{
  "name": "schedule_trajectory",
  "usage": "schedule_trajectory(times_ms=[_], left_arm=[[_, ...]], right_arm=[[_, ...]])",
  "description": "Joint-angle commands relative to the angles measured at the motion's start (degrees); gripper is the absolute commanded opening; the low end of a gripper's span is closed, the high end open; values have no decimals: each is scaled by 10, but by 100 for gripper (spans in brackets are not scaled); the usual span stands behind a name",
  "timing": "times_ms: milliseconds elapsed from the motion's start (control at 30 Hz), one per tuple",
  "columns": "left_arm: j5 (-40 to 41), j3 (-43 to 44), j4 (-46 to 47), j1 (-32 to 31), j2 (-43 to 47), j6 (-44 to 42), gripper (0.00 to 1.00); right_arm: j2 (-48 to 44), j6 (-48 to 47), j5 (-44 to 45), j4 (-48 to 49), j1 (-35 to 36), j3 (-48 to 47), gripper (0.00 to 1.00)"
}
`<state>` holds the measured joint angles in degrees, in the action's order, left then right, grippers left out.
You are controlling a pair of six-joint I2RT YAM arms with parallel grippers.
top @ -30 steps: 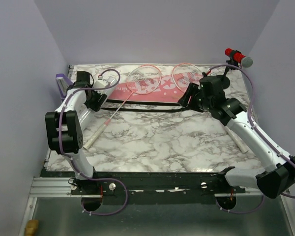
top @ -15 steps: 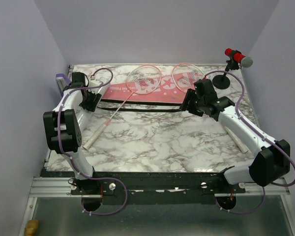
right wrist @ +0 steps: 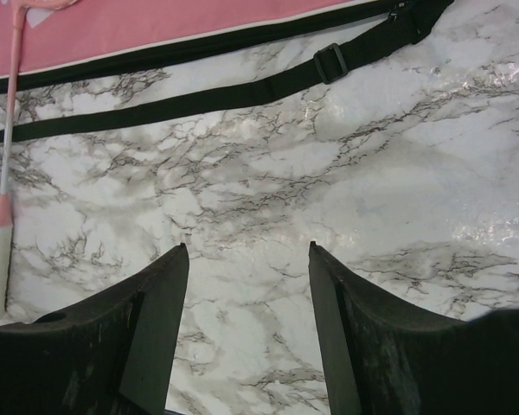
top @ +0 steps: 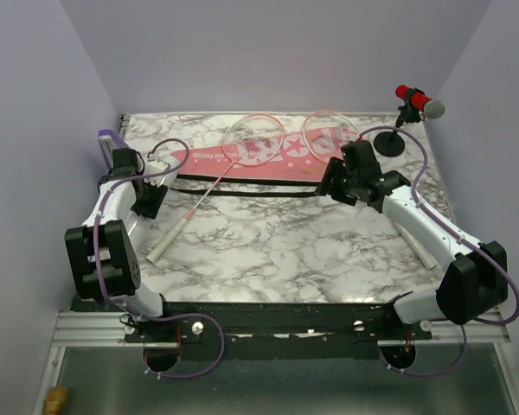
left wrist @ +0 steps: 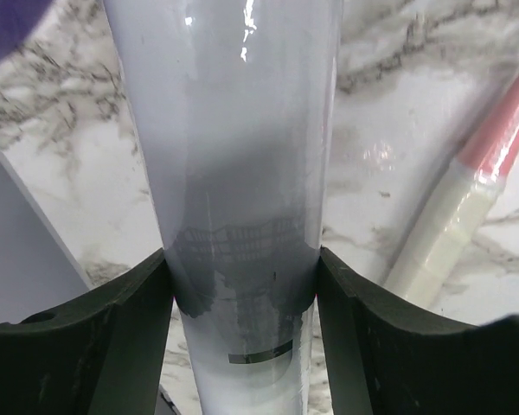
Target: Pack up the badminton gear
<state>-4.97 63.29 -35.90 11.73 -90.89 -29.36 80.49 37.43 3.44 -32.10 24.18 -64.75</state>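
Fingers (left wrist: 104, 346) of the left gripper (left wrist: 242, 255) press against both sides of a long white cylindrical tube (left wrist: 242, 156), closed on it at the left side of the white marble-patterned table (top: 277, 251). Whether the tube is off the surface I cannot tell. Just beside it, on the right in the wrist view, runs the cream-white handle of a thin pink-framed racket (top: 253, 140). That racket's head rests on the long pink-and-black racket bag (top: 225, 161) lying along the far edge, and its shaft crosses the bag's black strap (right wrist: 199, 99). A small purple box (top: 112, 140) sits against the left wall, close to the left arm.

A second pink-framed racket (top: 329, 134) has its head on the bag's right end. Its shaft passes under the right arm, and its white handle shows near the table's right edge. The right gripper (right wrist: 247, 245) hangs spread wide over bare marble just on the near side of the strap, holding nothing. Beyond it, in the far right corner, stands a red-and-grey microphone (top: 419, 101) on a black stand (top: 389, 143).
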Motion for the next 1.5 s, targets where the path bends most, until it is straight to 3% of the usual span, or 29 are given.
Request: schedule_trajectory(times_ms=[0, 400, 467, 633, 867, 1000, 1167, 1267, 1467], left_arm=[[31, -49, -1, 22, 57, -32, 61], [33, -98, -29, 60, 87, -61, 62], [34, -105, -34, 60, 88, -65, 65], [36, -115, -38, 60, 100, -75, 99], [-27, -13, -140, 54, 158, -56, 99], [-84, 52, -202, 7, 199, -35, 99], [-109, 53, -196, -152, 205, 5, 99], [-94, 54, -150, -217, 144, 26, 99], [-51, 122, -89, -234, 0, 55, 99]], right_arm=[[1, -3, -8, 10, -6, 9, 66], [-3, 0, -12, 9, -12, 8, 66], [1, -1, -8, 8, -16, 8, 66], [25, -8, 13, 2, -34, -12, 67], [79, -17, 37, 1, -56, -58, 70], [111, -11, -13, 27, -56, -65, 71], [149, -16, 101, 6, -56, -90, 71], [169, -27, 173, -9, -60, -107, 71], [191, -35, 229, -11, -100, -109, 70]])
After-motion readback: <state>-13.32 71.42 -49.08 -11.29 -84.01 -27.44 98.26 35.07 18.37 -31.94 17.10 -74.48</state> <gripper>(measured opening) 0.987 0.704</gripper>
